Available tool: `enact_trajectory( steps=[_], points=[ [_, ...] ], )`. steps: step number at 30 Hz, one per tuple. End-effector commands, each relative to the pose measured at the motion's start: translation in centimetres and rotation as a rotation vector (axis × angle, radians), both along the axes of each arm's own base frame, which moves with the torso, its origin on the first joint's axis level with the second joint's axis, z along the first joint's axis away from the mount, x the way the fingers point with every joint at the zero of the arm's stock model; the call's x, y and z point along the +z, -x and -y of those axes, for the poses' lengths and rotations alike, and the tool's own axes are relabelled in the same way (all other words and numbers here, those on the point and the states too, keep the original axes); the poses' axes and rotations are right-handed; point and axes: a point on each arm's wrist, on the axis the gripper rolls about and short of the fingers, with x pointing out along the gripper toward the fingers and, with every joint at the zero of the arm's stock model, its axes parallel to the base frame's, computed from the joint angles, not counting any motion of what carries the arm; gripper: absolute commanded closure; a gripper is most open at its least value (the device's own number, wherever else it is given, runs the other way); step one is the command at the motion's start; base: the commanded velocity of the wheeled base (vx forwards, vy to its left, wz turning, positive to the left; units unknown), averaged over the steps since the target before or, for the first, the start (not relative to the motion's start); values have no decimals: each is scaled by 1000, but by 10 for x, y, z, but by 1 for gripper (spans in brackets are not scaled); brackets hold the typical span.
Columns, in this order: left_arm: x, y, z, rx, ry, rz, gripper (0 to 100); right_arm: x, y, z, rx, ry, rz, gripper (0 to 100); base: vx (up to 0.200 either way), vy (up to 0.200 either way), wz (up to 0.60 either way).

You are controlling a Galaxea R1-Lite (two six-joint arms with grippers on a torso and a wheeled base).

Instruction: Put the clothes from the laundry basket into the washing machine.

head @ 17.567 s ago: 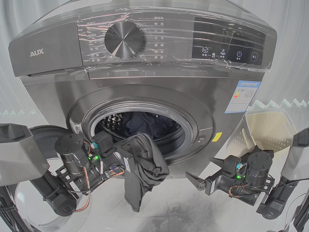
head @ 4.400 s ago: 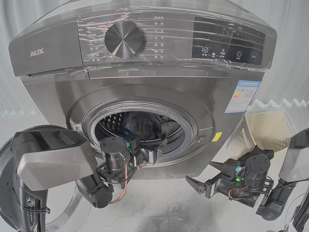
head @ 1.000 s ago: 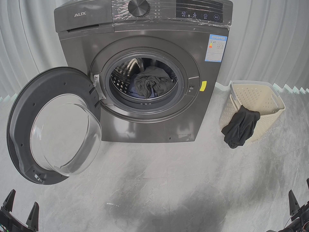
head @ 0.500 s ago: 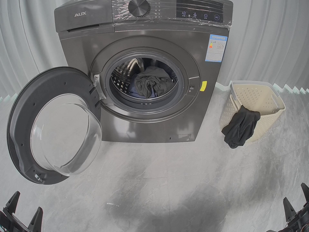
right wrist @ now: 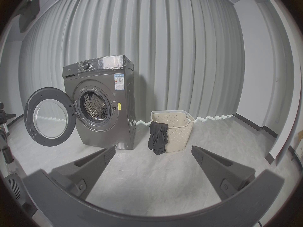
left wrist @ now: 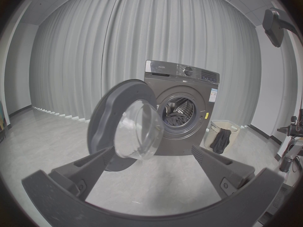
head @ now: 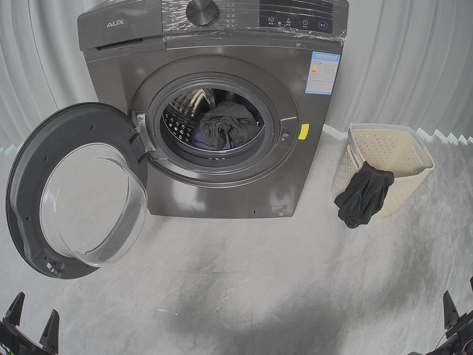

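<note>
fingers [left wrist: 85, 167] spread wide, nothing held
left gripper [left wrist: 152, 148] and right gripper [right wrist: 152, 148] touch nothing, well apart from the washing machine [head: 221, 198].

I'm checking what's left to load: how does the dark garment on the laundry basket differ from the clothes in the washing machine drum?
Place: the dark garment hangs over the rim of the laundry basket, outside; the drum clothes lie inside the washing machine.
Pose: the dark garment drapes down loosely; the drum clothes are bunched in a heap.
Count: the dark garment seems one piece; the drum clothes show grey over bluish fabric.
Both are dark cloth.
</note>
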Motion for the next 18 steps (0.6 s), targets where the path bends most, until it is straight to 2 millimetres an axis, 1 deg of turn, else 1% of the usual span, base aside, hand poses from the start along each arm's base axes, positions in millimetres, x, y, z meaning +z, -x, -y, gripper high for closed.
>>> enact_trajectory(
  steps=[1,16,18],
  points=[
    [-3,0,0,-15,4,1,0,0,0,0,10,-3,10,0,0,-200,0],
    [-3,0,1,-27,28,8,0,0,0,0,18,-6,10,0,0,-200,0],
    [-4,0,1,-28,32,8,0,0,0,0,18,-6,10,0,0,0,0]
  ],
)
